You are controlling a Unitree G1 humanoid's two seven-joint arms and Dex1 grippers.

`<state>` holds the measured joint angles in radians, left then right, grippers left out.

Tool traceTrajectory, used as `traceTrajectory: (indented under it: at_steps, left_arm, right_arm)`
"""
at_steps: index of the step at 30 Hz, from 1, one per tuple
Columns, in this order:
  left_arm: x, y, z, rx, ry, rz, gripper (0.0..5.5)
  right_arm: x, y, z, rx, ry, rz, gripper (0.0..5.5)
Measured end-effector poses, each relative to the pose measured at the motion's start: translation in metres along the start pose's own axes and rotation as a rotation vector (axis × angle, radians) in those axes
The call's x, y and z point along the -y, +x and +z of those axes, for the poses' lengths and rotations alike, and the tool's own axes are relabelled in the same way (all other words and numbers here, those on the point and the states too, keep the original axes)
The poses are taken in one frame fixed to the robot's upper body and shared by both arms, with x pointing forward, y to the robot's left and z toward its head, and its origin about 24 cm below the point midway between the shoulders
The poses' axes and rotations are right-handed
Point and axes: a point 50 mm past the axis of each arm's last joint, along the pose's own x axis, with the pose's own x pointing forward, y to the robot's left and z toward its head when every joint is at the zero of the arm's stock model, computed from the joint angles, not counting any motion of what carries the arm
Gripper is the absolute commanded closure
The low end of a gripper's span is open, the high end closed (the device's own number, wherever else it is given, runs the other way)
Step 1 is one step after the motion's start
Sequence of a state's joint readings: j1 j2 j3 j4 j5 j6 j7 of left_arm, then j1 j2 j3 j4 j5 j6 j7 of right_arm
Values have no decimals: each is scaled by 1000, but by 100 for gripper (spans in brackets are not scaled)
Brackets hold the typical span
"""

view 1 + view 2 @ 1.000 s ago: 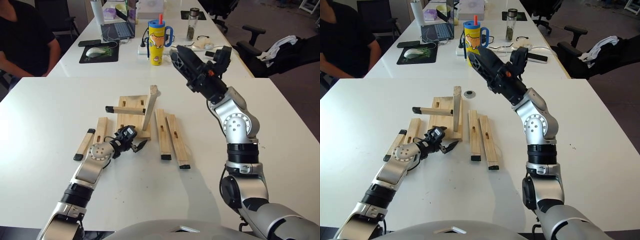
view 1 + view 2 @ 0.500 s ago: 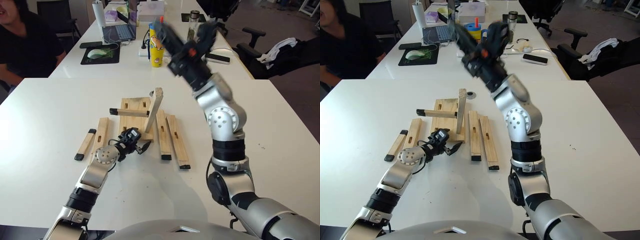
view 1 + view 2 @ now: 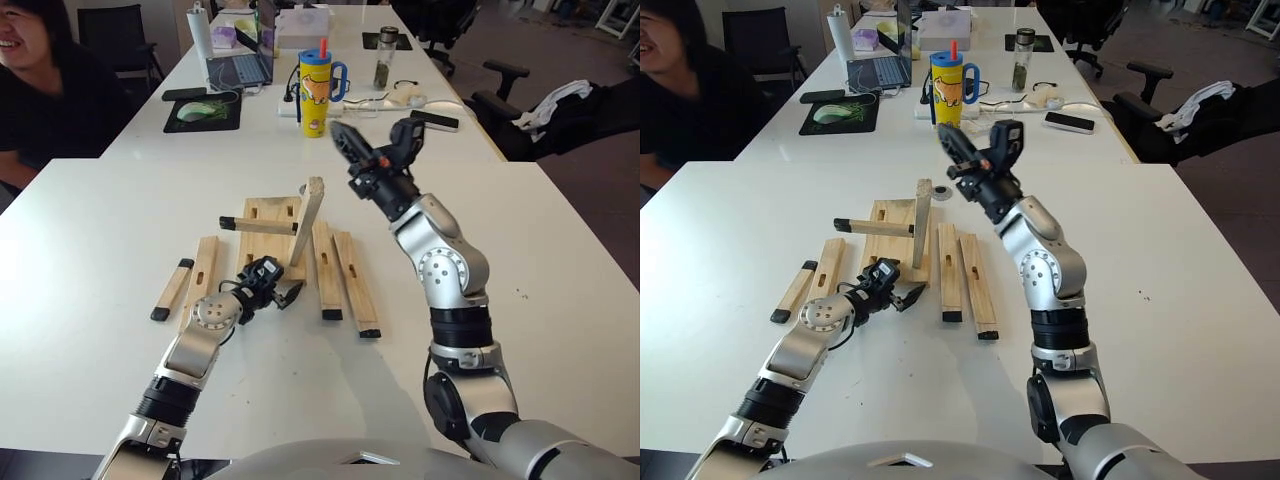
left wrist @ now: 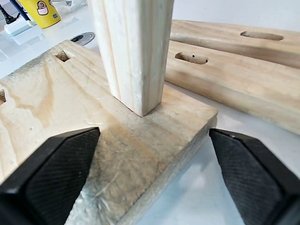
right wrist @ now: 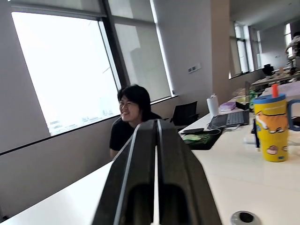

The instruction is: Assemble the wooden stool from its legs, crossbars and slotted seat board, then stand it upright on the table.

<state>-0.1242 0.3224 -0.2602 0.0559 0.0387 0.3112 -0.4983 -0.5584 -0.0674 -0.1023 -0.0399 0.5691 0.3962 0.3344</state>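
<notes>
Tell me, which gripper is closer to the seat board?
Left. The left gripper sits open at the near corner of the seat board; the right gripper is raised, shut, beyond its far edge.

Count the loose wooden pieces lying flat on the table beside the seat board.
4. Left of the seat board: an outer piece and an inner piece. Right of it: a first slotted piece, then a second slotted piece. The board may hide others.

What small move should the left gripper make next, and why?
Probably close the left gripper on the near corner of the pale wooden slotted seat board. Its open jaws flank that corner, right by the upright wooden leg, so clamping should steady the board while the shut right gripper hangs above.
</notes>
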Motion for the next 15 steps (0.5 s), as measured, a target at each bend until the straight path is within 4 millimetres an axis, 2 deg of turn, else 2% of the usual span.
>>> traceTrajectory:
  at_steps: [3, 5, 7, 8, 10, 15]
  left_arm:
    - [0, 0, 0, 3, -3, 1, 118]
    - [1, -1, 1, 10, -11, 4, 118]
    - [2, -1, 1, 17, -16, 8, 118]
    - [3, -2, 1, 23, -28, 18, 118]
    - [4, -3, 0, 35, -49, 31, 118]
    - [6, -6, -2, 60, -99, 53, 118]
  right_arm:
    - [24, -11, -5, -67, 9, -171, 549]
    - [35, -24, -25, -221, 52, -282, 549]
    - [40, -45, -46, -324, 93, -325, 520]
    - [40, -59, -57, -380, 109, -339, 504]
    - [34, -69, -62, -439, 90, -330, 477]
    - [10, -85, -74, -564, 14, -279, 398]
